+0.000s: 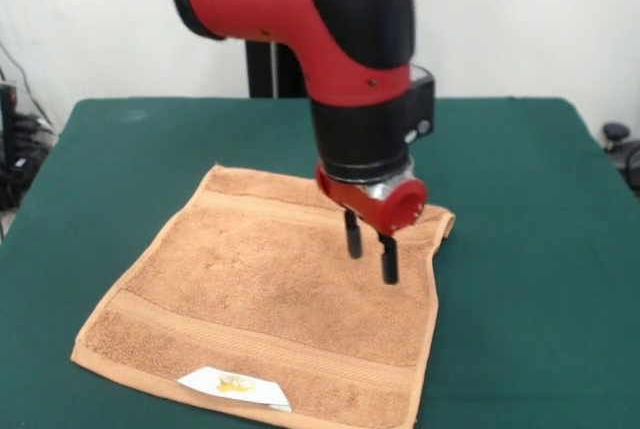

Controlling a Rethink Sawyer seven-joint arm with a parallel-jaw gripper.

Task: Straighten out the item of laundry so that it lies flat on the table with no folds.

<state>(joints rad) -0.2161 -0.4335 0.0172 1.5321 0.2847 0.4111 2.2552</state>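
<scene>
At the near edge of the green felt surface (pixel 520 199), the orange-tan terry towel (pixel 260 299) lies spread open, its small white label with a yellow mark (pixel 235 385) showing at the near hem. From there the cloth runs back as a roughly square sheet turned a little askew to the surface's edges, its woven border bands visible along the near side and again along the far side. The near and left corners look flat and fully opened, and the middle shows no ridge or doubled layer. Farther back, toward the picture's right, the far corner (pixel 440 221) seems slightly bunched or turned up just beside the claw, though part of that area is hidden behind the arm, so I cannot tell how flat it truly is. The claw (pixel 370 249) hangs over that far part of the towel, its two dark fingers (pixel 353 234) set wide apart with nothing between them; whether the tips touch the cloth is unclear. Judging from this, the straightening looks nearly done: the bulk of the towel is laid out, and what remains is likely only smoothing that far right corner and drawing the arm clear.
</scene>
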